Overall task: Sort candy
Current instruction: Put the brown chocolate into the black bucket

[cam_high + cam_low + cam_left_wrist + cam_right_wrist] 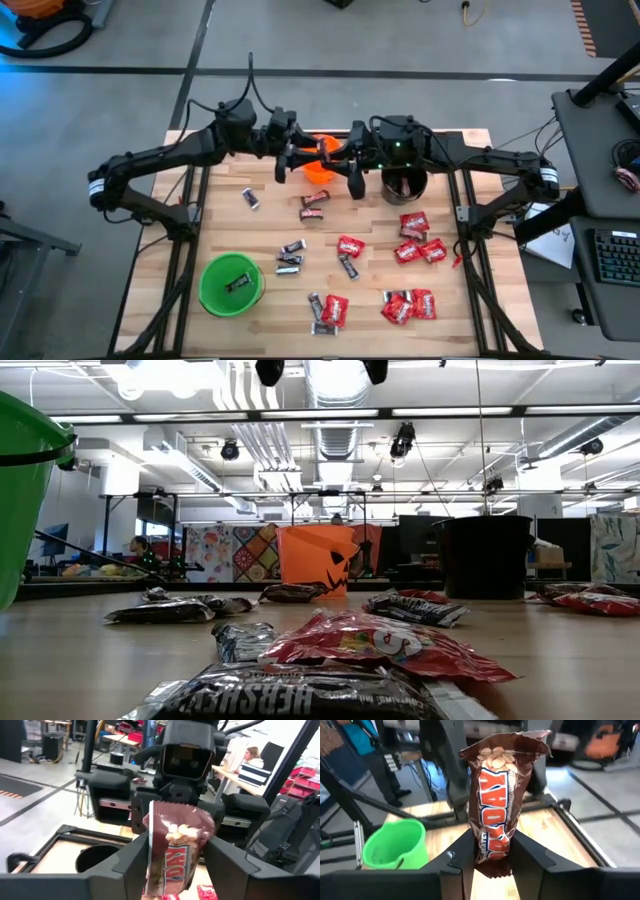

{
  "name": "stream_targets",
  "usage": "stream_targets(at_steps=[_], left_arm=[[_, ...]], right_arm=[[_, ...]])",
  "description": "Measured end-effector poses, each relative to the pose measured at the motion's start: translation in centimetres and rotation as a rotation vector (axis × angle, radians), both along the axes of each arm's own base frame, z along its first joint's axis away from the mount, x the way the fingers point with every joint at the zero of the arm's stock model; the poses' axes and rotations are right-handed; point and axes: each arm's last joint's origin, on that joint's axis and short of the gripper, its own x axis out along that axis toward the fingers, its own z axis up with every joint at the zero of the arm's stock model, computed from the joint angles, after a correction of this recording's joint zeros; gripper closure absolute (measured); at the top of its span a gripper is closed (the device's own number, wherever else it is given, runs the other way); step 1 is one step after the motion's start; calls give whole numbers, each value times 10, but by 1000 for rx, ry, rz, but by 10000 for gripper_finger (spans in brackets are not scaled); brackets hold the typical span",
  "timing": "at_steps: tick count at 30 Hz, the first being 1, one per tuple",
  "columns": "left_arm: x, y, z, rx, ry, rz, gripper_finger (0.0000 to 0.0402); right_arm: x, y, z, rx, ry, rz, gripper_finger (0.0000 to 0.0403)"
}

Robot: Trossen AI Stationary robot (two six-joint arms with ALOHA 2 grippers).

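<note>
Right gripper holds a reddish-brown bar, left gripper opening around it, above the orange cup [320, 160]; next up, probably dropping it in the black bucket

Left hand [292, 160] opening, right hand [352, 160] clamped, facing.
</note>
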Motion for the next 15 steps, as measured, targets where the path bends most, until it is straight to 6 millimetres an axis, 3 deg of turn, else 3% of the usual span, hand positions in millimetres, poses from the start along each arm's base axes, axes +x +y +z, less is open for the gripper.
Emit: stream_targets(at_steps=[7,15], left_arm=[[-25,5,5,-7,72,59,189],[-59,3,-11,-92,353,129,181]], right_arm=[[-15,-6,-10,66,167,-46,306],[-59,-21,-51,248,729,-330,319]])
